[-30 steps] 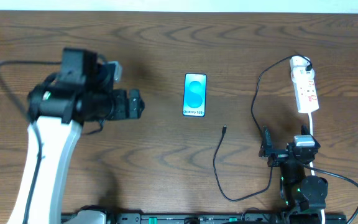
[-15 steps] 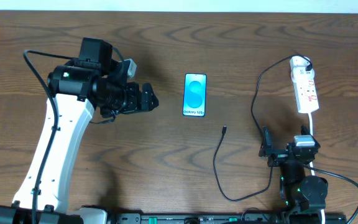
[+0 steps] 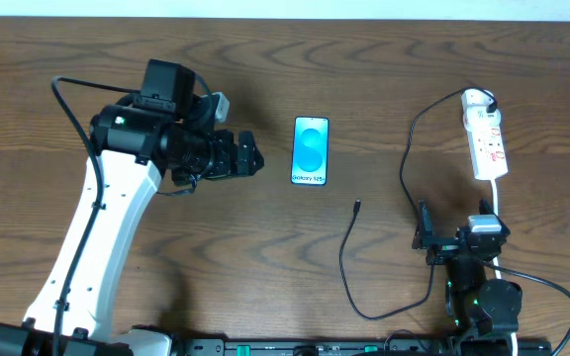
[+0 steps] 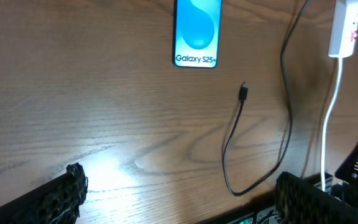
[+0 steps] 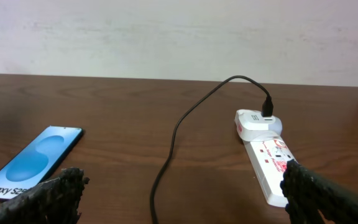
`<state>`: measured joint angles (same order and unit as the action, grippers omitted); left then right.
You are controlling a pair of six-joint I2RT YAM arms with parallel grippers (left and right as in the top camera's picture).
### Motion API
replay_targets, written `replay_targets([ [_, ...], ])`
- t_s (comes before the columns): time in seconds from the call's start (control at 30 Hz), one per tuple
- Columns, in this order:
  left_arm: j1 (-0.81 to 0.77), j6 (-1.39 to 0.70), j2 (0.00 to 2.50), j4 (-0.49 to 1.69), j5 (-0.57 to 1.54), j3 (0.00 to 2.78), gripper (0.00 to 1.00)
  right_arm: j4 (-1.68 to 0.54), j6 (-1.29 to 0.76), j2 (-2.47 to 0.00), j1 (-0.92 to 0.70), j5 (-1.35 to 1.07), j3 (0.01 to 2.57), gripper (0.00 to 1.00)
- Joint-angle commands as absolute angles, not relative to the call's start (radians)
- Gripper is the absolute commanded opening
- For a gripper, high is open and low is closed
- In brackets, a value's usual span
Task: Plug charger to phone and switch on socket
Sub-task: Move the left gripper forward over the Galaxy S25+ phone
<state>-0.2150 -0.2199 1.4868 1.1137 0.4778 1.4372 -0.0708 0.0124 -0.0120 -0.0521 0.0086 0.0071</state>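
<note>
Phone (image 3: pixel 311 150) lay flat on the wooden table (image 3: pixel 265 59), screen up and lit blue, its black lettering at the end nearer the robot. It was touching nothing.

The charger (image 3: pixel 342 259) was not connected to it. The small free plug rested on the bare wood near the phone's lettered end, off to the right and clearly apart from it. From there the thin black cable looped back toward the robot's base, then ran up the right side to a black plug seated in the far end of the socket (image 3: pixel 486 138). The socket lay at the far right of the table, with its white cord (image 3: pixel 500 198) trailing toward the right arm. The position of its switches could not be made out.

The left gripper (image 3: pixel 253 158) hung over the table just left of the phone, jaws spread wide and holding nothing; the left wrist view showed both fingers (image 4: pixel 73 186) well apart with the phone (image 4: pixel 197 32) ahead of them. The right gripper (image 3: pixel 460 237) sat low near the base, below the socket, likewise spread wide and empty, with the socket (image 5: pixel 267 162) ahead on its right.
</note>
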Motion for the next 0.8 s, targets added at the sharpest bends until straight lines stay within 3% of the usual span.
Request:
replay_targets([
  [0.0, -0.25, -0.299, 1.499, 1.113, 0.35, 1.44, 0.98, -0.075, 0.023, -0.007, -0.059, 0.017, 0.006, 0.99],
  [0.43, -0.304, -0.312, 1.572, 1.226, 0.16, 1.615, 0.98, -0.075, 0.023, -0.006, -0.059, 0.017, 0.006, 0.99],
  [0.77, -0.364, -0.309, 1.689, 1.245, 0.137, 1.654, 0.98, -0.075, 0.023, -0.007, -0.059, 0.017, 0.006, 0.99],
])
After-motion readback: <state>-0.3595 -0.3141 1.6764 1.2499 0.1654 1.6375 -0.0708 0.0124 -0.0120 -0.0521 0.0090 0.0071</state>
